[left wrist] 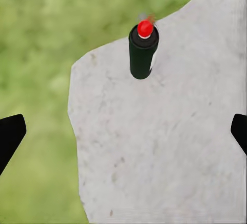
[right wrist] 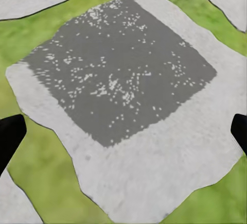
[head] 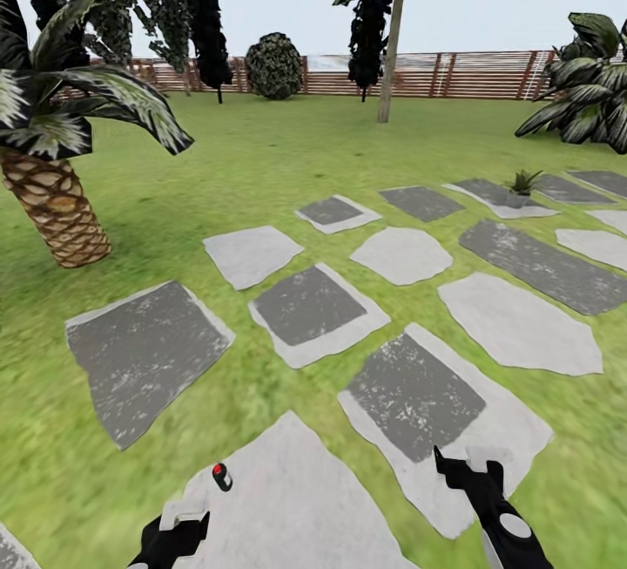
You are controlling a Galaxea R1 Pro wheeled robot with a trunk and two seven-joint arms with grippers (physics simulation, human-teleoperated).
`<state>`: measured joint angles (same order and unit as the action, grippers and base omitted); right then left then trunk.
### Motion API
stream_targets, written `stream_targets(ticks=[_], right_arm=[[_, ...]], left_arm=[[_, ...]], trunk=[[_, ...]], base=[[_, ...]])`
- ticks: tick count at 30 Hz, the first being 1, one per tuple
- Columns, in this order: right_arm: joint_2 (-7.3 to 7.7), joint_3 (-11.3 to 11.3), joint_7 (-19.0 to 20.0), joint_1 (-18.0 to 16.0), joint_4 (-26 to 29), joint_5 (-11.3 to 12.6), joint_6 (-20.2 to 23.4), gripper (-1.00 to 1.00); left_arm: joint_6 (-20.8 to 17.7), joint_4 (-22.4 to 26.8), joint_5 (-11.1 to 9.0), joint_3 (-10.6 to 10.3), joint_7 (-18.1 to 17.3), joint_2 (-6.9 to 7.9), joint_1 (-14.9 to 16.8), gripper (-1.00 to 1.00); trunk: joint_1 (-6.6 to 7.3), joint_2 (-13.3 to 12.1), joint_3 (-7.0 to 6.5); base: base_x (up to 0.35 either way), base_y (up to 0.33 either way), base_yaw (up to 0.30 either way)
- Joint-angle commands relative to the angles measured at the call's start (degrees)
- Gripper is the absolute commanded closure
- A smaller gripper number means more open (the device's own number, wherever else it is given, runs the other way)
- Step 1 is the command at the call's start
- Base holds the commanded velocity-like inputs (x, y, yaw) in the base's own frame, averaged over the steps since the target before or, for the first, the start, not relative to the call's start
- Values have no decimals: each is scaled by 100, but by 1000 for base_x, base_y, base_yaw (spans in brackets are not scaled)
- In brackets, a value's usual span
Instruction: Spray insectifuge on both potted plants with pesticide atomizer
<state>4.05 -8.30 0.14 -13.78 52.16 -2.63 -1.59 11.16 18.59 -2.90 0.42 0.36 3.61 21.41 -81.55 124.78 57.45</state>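
Hovering with its black fingers spread wide and empty, our left end effector (left wrist: 123, 131) faces the pesticide atomizer (left wrist: 143, 51), a slim dark cylinder with a red-lit cap, upright on a pale, rough stone slab (left wrist: 170, 152). Our right end effector (head: 468, 467), also spread, hangs over a speckled grey slab (right wrist: 121, 69) in blurry green lawn (head: 261, 159). One potted plant (head: 523, 181) sits far off among the slabs.

Scaly-trunk palm (head: 54, 203) at left; round bush (head: 273, 66), possibly hedge, by far boundary.
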Motion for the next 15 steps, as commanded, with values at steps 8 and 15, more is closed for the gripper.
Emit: stream_targets(ticks=[8, 15], right_arm=[[0, -5, -1, -2, -4, -27, -17, -100], [0, -5, 2, -2, -4, -27, -19, -100]], left_arm=[[18, -4, -35, 2, 7, 0, 3, -100], [21, -4, -35, 10, 8, 2, 0, -100]], trunk=[[-2, 1, 4], [-2, 1, 4]], base=[[279, -227, 245], [302, -146, 247]])
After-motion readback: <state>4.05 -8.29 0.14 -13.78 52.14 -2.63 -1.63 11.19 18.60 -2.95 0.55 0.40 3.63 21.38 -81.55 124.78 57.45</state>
